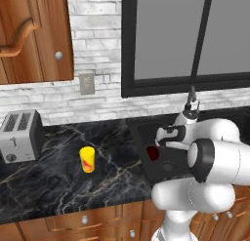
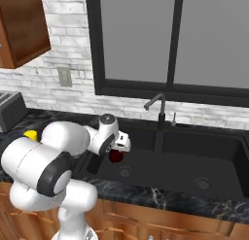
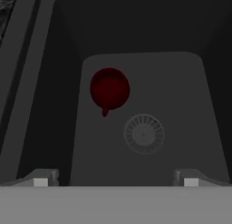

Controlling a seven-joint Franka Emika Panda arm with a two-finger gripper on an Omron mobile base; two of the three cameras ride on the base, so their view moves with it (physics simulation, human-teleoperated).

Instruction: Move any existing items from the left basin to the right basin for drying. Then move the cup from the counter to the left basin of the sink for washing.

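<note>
Dark red item (image 3: pixel 109 89) lying on the left basin (image 3: pixel 181 105) floor ahead of the tool (image 3: pixel 115 181), fingers spread wide, beside the drain (image 3: pixel 144 133), yellow cup (image 1: pixel 87 159) standing on the table (image 1: pixel 58 181) well left, seen from the left base view.

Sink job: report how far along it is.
Nothing looks done yet. The dark red item lies on the left basin floor beside the drain, with the open gripper above it. Left: move it to the right basin, then the yellow cup from the counter.
</note>
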